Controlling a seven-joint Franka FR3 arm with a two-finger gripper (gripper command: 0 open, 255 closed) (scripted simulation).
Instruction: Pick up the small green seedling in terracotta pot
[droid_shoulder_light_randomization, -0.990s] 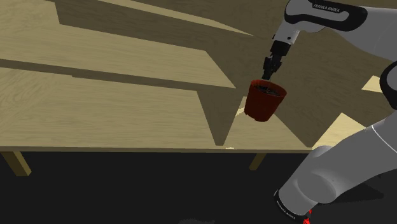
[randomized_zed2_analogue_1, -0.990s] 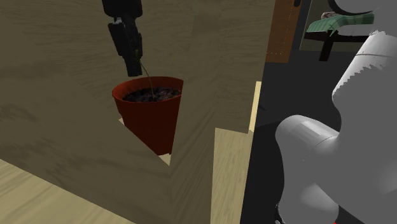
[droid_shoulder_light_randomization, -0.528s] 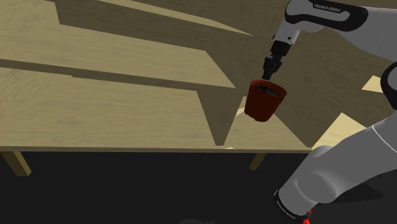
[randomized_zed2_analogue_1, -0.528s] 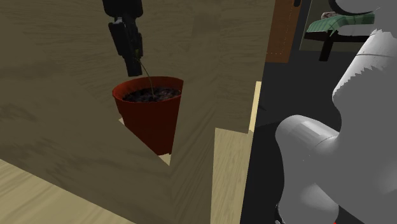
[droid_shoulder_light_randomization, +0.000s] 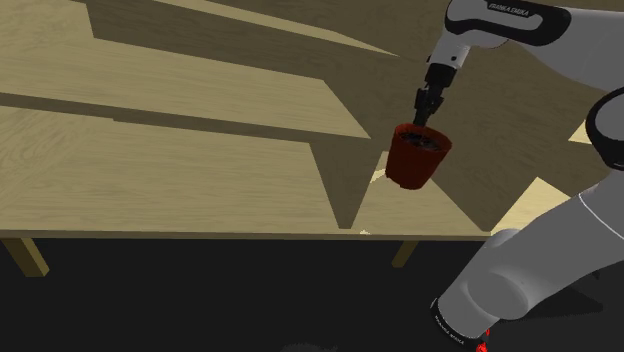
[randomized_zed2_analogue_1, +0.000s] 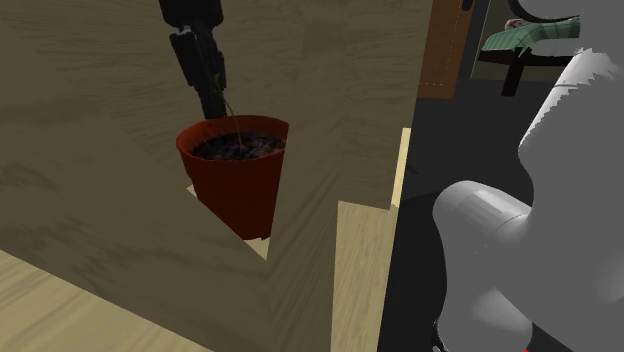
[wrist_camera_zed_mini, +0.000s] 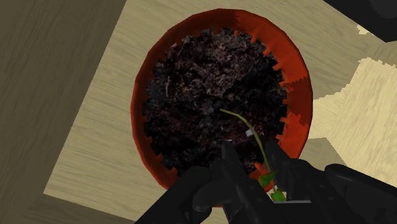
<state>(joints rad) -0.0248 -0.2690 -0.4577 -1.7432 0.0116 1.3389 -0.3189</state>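
Observation:
A red-brown terracotta pot (droid_shoulder_light_randomization: 414, 166) (randomized_zed2_analogue_1: 236, 190) (wrist_camera_zed_mini: 298, 95) full of dark soil hangs under my gripper (droid_shoulder_light_randomization: 423, 117) (randomized_zed2_analogue_1: 213, 108) (wrist_camera_zed_mini: 249, 154), slightly tilted, its base seemingly just above the wooden table (droid_shoulder_light_randomization: 200, 190). A thin green seedling (wrist_camera_zed_mini: 252, 132) (randomized_zed2_analogue_1: 232, 116) rises from the middle of the soil. In the wrist view the stem runs between the two black fingertips (wrist_camera_zed_mini: 226, 154), which are shut on it, with small leaves beside the fingers. The gripper stands over the pot's rim, on the side nearest the arm.
Broad shadows cross the pale table (randomized_zed2_analogue_1: 90, 200). Its front edge and legs (droid_shoulder_light_randomization: 30, 255) border a black area below. My white arm links (droid_shoulder_light_randomization: 530, 270) (randomized_zed2_analogue_1: 520, 250) stand beside the table. A dark bench with a green top (randomized_zed2_analogue_1: 530, 40) lies beyond.
The gripper and the pot have risen slightly, the pot moving with the held stem. Nothing else has moved.

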